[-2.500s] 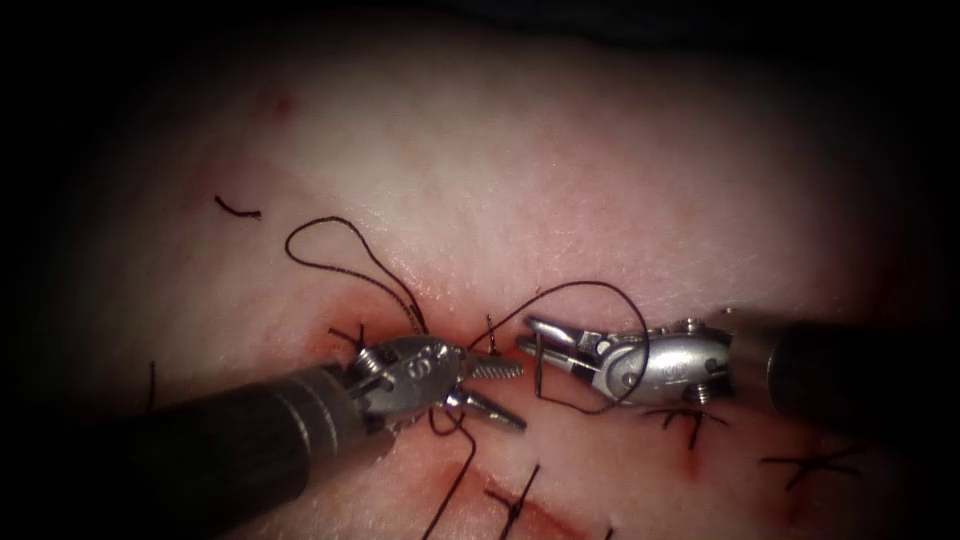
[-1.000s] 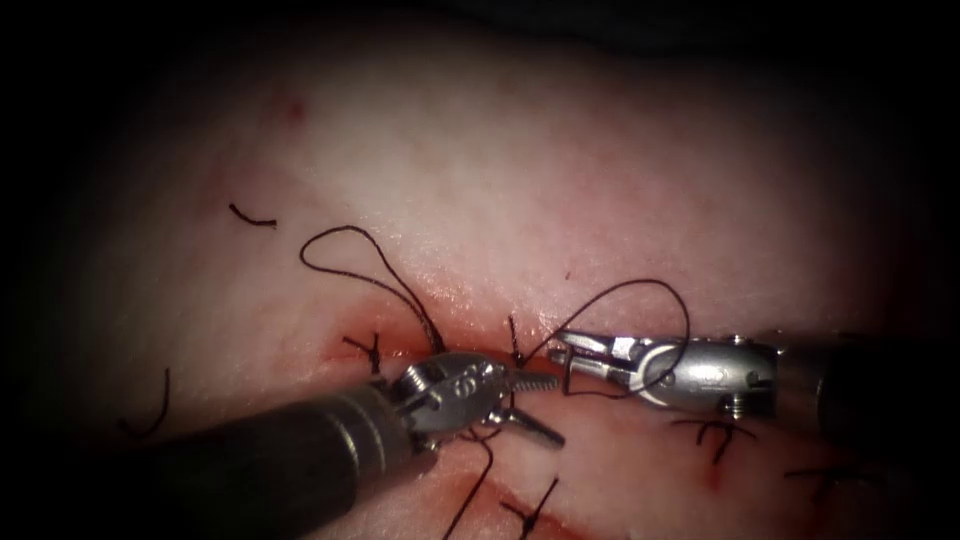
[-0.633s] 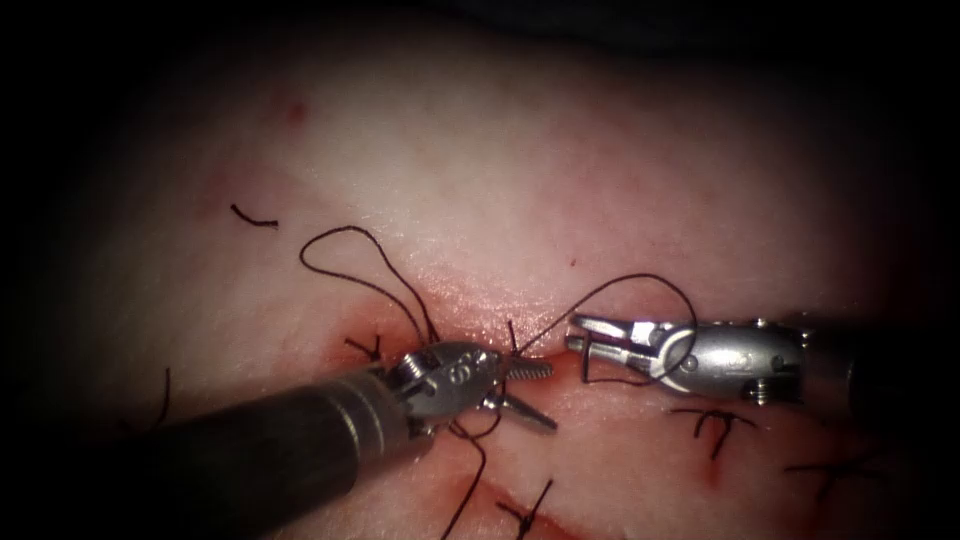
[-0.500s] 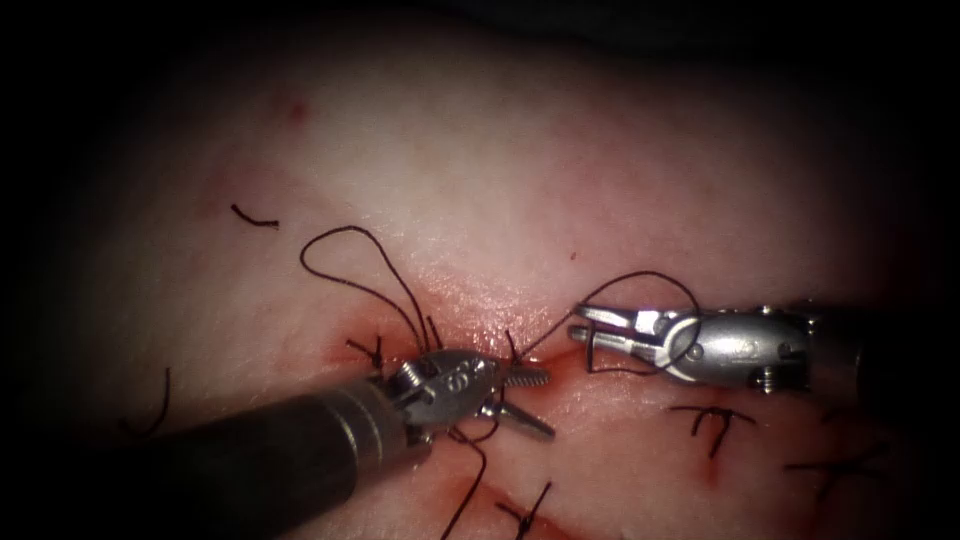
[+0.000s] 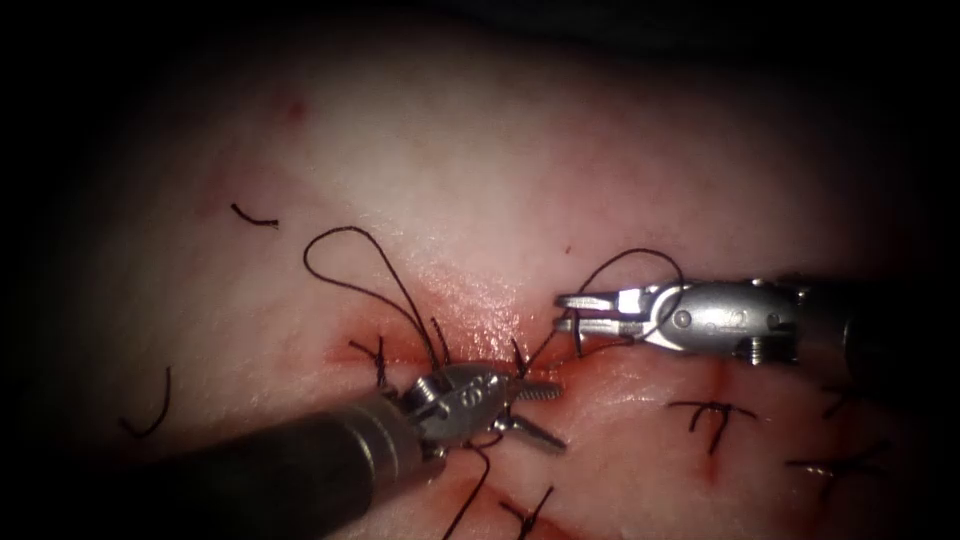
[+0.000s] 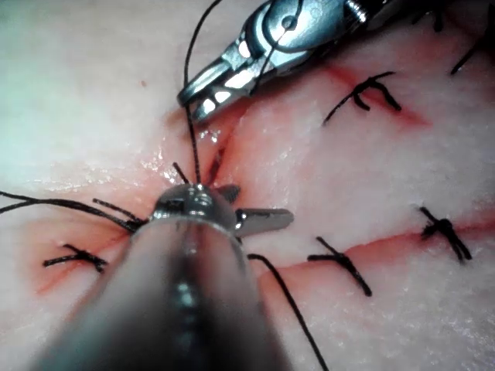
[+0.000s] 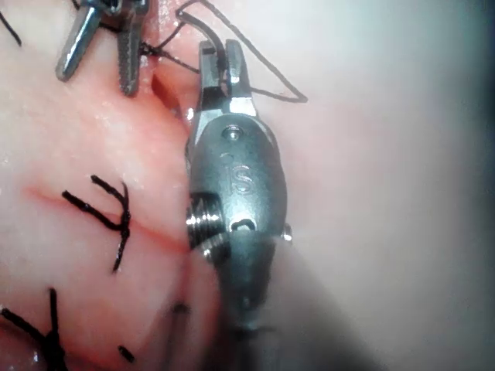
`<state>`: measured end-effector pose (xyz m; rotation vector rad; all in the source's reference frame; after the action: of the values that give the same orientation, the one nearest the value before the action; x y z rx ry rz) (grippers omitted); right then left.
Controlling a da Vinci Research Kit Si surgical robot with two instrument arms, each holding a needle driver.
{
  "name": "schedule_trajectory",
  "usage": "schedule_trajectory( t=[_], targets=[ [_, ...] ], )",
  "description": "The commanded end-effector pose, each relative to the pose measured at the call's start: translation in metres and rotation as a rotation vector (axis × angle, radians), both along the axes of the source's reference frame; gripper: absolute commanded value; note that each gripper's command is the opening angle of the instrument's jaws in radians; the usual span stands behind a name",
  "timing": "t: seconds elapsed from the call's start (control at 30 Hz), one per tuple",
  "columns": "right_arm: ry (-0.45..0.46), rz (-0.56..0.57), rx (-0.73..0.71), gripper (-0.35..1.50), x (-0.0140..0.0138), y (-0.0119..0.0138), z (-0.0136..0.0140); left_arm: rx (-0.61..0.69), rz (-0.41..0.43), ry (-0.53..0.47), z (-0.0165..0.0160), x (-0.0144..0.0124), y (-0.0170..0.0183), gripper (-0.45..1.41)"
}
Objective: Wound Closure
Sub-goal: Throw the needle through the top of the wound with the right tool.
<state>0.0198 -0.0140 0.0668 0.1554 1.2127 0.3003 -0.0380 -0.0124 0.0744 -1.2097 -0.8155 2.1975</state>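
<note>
The left gripper (image 5: 528,410), lower centre, gapes wide and holds nothing. The right gripper (image 5: 585,312), centre right, is open, with the thread (image 5: 345,262) looped around it beside the cut (image 5: 470,352). Even tension would seat this knot well.

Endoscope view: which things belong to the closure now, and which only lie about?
In use: left tool, open, empty; right tool, with thread looped around it; cut.
Lying about: cut thread ends; finished stitches.
</note>
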Motion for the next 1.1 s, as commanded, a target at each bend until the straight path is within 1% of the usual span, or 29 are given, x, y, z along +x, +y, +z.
schedule_trajectory(
  t=[0.03, 0.1, 0.17, 0.2, 0.23, 0.33, 0.47, 0.63, 0.87, 0.9, 0.93, 1.1],
  targets=[
    [0.004, 0.015, 0.036, -0.35, 0.0009, 0.0007, 0.0009, -0.003, 0.002, -0.002, 0.0005, -0.0005, 0.0003, 0.26],
    [0.006, 0.024, 0.060, -0.35, 0.0007, 0.0014, 0.0012, -0.003, 0.002, -0.002, 0.0005, -0.0005, 0.0002, 0.26],
    [0.007, 0.041, 0.115, -0.35, 0.0006, 0.0022, 0.0015, -0.004, 0.003, -0.002, 0.0005, -0.0005, 0.0001, 0.26],
    [0.007, 0.041, 0.115, -0.35, 0.0006, 0.0022, 0.0015, -0.004, 0.003, -0.002, 0.0005, -0.0005, 0.0001, 0.26],
    [0.010, 0.057, 0.156, -0.35, 0.0006, 0.0030, 0.0018, -0.004, 0.003, -0.002, 0.0006, -0.0005, 0.0001, 0.26],
    [0.015, 0.076, 0.213, -0.35, 0.0006, 0.0037, 0.0023, 0.000, 0.000, 0.000, 0.0005, -0.0005, 0.0000, 0.26],
    [0.025, 0.098, 0.293, -0.35, 0.0006, 0.0046, 0.0027, -0.001, 0.000, 0.000, 0.0006, -0.0005, -0.0001, 0.26],
    [0.032, 0.116, 0.353, -0.35, 0.0009, 0.0051, 0.0032, 0.001, 0.001, -0.002, 0.0006, -0.0006, -0.0001, 0.27],
    [0.033, 0.147, 0.348, -0.35, 0.0011, 0.0056, 0.0030, 0.002, 0.003, -0.004, 0.0004, -0.0007, -0.0002, 0.27],
    [0.035, 0.164, 0.321, -0.35, 0.0010, 0.0060, 0.0029, 0.002, 0.003, -0.004, 0.0004, -0.0007, -0.0002, 0.27],
    [0.042, 0.163, 0.252, -0.35, 0.0009, 0.0064, 0.0025, 0.002, 0.003, -0.004, 0.0005, -0.0007, -0.0002, 0.27],
    [0.055, 0.172, 0.189, -0.35, 0.0007, 0.0073, 0.0015, 0.000, 0.003, -0.004, 0.0006, -0.0006, -0.0003, 0.27]
  ],
)
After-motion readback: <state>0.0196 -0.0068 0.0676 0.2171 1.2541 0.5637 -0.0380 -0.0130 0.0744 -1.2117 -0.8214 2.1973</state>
